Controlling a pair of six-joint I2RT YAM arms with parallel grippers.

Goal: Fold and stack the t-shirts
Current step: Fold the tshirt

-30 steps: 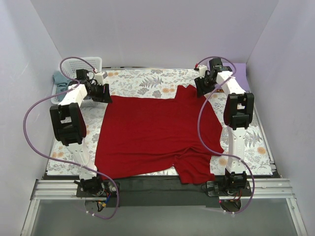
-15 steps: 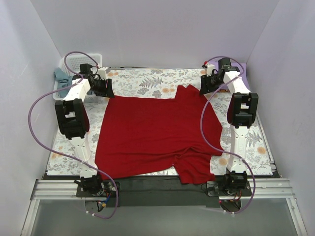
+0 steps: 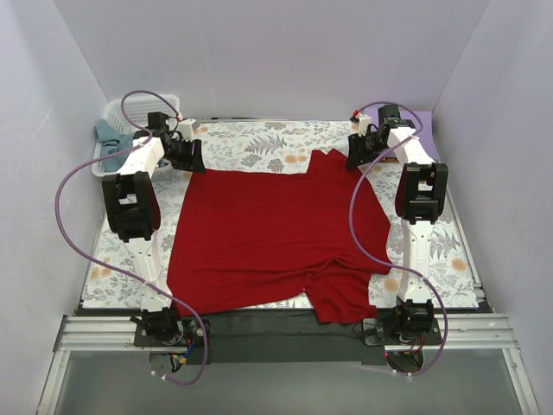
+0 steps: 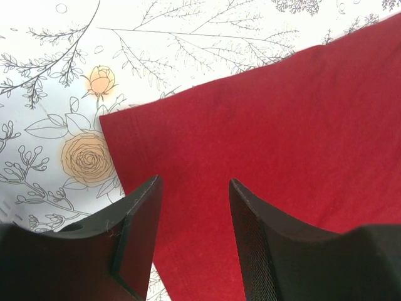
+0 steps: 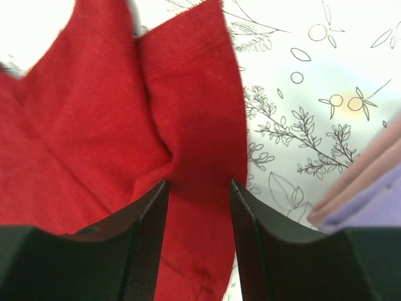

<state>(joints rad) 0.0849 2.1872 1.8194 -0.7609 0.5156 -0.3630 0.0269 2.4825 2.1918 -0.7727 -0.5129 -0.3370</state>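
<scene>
Both gaping and holding nothing, left gripper (image 4: 194, 182) and right gripper (image 5: 199, 183) hang over the deep red t-shirt (image 3: 259, 233)

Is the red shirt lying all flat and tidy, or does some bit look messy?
Mostly flat, but two bits look messy. The red shirt is wrinkled at its near right corner, where a flap hangs past the floral table cloth. Its far right sleeve is creased and bunched, not spread out.

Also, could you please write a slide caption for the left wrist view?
Left tool, jaws apart, over a corner of the red t-shirt on the floral table cloth.
</scene>
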